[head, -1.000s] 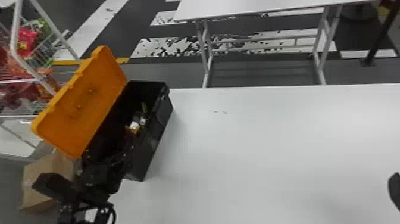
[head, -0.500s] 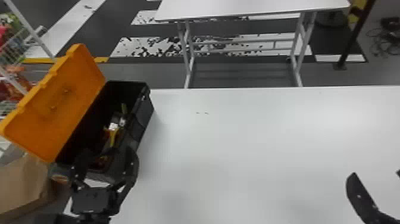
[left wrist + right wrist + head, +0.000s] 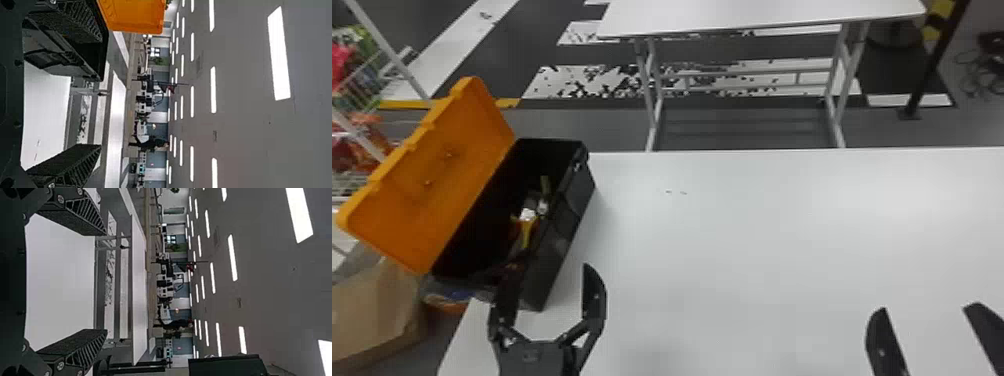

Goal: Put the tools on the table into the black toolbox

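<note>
My left gripper (image 3: 548, 280) stands open at the near end of the black toolbox (image 3: 567, 225), one finger in front of its near side and the other over the white table. Inside the toolbox lie tools (image 3: 526, 225), with yellow and silver parts visible. In the left wrist view the left gripper (image 3: 84, 117) has its fingers wide apart with nothing between them, and the toolbox (image 3: 94, 58) is behind one finger. My right gripper (image 3: 924, 310) is at the lower right above the table, open and holding nothing. The right wrist view shows the right gripper (image 3: 103, 282) with fingers spread.
The orange lid (image 3: 437, 175) is tipped back to the toolbox's left. A cardboard box (image 3: 377, 310) stands beyond the table's left edge, and a wire rack (image 3: 362, 90) is farther back. Another white table (image 3: 757, 15) stands behind the white work table (image 3: 757, 240).
The left gripper has drawn back from the toolbox toward the right and now shows its spread fingers. More of the right gripper has come into the head view, whose framing has shifted.
</note>
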You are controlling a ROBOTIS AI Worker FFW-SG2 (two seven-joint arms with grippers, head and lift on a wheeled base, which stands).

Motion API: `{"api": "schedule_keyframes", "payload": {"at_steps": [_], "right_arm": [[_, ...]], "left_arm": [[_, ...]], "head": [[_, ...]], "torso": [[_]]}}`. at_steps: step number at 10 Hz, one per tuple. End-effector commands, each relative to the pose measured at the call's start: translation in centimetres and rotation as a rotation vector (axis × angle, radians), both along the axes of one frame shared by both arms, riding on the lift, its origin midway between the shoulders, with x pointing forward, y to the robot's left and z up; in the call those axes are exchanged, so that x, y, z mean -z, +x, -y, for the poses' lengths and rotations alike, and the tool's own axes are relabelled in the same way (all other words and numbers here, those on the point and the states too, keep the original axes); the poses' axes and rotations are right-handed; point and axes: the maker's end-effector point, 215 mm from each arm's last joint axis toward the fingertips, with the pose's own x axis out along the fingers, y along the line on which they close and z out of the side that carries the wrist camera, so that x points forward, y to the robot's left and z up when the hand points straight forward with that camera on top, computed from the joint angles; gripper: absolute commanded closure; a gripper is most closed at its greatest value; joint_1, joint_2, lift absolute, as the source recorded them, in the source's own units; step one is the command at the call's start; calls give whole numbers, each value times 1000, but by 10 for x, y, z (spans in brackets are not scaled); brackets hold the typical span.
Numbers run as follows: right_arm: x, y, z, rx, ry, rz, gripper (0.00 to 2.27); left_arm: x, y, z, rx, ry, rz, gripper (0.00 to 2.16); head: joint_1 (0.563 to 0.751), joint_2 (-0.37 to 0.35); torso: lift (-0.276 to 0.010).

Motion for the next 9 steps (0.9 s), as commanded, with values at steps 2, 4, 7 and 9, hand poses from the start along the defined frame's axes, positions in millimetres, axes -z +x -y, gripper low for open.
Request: {"api": "schedule_keyframes", "payload": {"at_steps": [2, 4, 7, 9], "right_arm": [[-1, -22, -24, -16, -6, 57, 144], [0, -28, -25, -15, -5, 60, 144], [-1, -28, -22, -8, -2, 64, 144], [9, -25, -14, 7, -7, 32, 144]], "left_arm": [[3, -7, 13, 30, -7, 13, 36], [9, -11, 27, 56, -22, 2, 36], [10, -12, 32, 67, -18, -2, 36], [13, -14, 32, 67, -17, -9, 36]], "head": [[695, 215], [695, 232], [695, 205], [695, 197]], "torso": [[-75], [-75], [-75], [-75]]}}
